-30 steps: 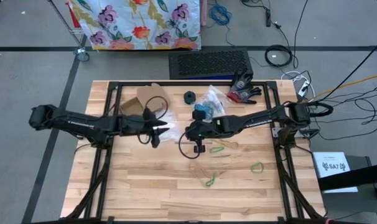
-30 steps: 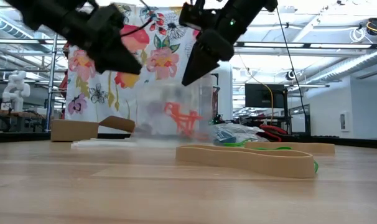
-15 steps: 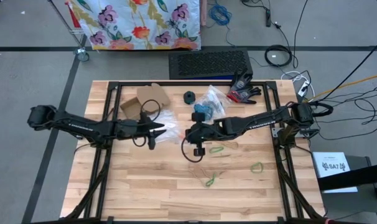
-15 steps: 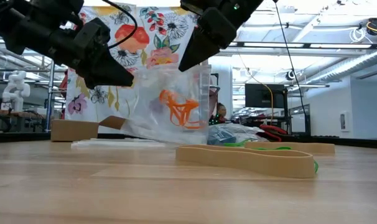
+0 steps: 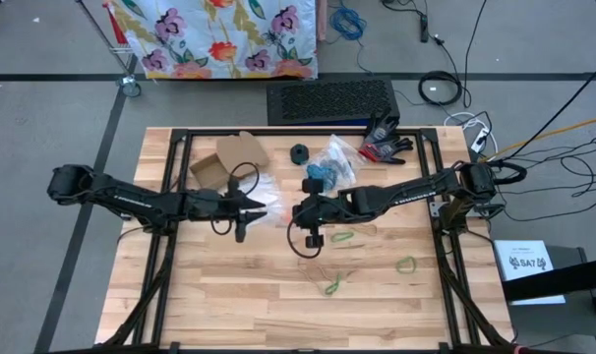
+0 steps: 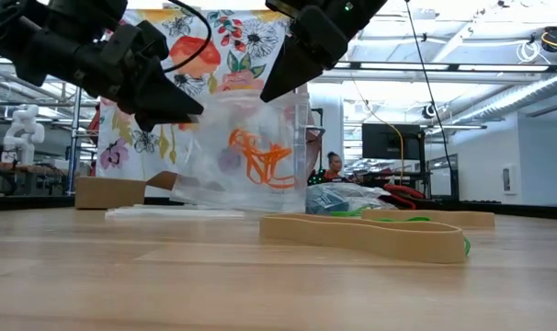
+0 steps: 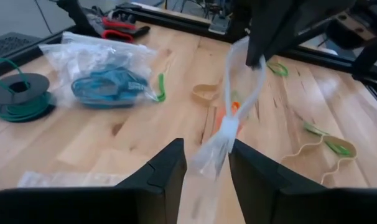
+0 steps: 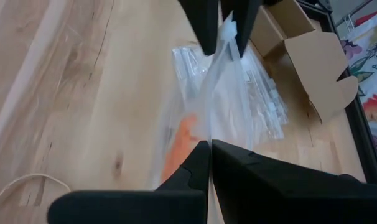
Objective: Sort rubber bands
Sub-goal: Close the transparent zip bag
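A clear plastic bag (image 6: 251,152) with orange rubber bands (image 6: 260,161) inside hangs between my two grippers above the table's middle. My left gripper (image 5: 265,208) is closing on its left top corner and my right gripper (image 5: 296,209) is shut on its right top corner. Green rubber bands (image 5: 343,236) and tan rubber bands (image 5: 323,270) lie flat on the wood, nearer than the grippers. Blue ones sit in another clear bag (image 5: 321,174). One tan band (image 6: 361,234) lies close to the low camera. My left gripper has the bag's bunched top corner (image 7: 219,134) between its two parted fingers, coming from the table's left and slanting down. The bag's top edge bows loosely from there across to the right gripper (image 7: 257,59). My right gripper pinches the bag's opposite top corner (image 8: 214,118) between its shut fingers, coming from the table's right and slanting down. The bag hangs below both grippers with the orange bands (image 8: 179,146) inside; whether its lower edge touches the table I cannot tell.
A cardboard box (image 5: 229,157) and a stack of clear bags (image 8: 263,93) lie toward the far left. A green spool (image 5: 300,153) and black-and-red gloves (image 5: 387,138) sit near the far edge. Black frame rails (image 5: 170,246) run along the table's sides. Bare wood lies toward the near edge.
The bag, blurred a second ago, now hangs still between the grippers with its top edge slack and bowed open. My left gripper has sunk a little and eased toward the near edge. My right gripper has risen a little.
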`<control>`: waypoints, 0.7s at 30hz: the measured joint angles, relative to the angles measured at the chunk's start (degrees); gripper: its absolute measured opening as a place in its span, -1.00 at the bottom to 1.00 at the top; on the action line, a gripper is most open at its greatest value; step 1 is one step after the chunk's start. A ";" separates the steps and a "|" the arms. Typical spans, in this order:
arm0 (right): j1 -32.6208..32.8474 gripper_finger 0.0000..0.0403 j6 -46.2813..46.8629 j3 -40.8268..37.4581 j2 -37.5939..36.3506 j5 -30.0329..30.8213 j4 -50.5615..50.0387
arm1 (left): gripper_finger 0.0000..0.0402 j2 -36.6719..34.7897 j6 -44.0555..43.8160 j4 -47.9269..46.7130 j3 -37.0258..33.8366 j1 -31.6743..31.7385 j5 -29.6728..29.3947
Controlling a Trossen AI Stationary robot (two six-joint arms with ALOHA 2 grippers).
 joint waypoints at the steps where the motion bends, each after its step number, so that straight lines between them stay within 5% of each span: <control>1: 0.00 -1.00 0.00 0.00 0.00 0.01 0.26 | -0.43 0.20 0.00 0.00 0.00 0.00 0.54; 9: -0.02 -1.00 0.40 0.00 0.00 0.07 0.43 | -0.95 0.62 0.13 -0.06 0.00 -0.02 1.25; 21: -1.72 -0.79 6.76 0.00 0.02 0.20 3.07 | -0.99 0.67 -0.07 -0.22 0.00 0.00 0.82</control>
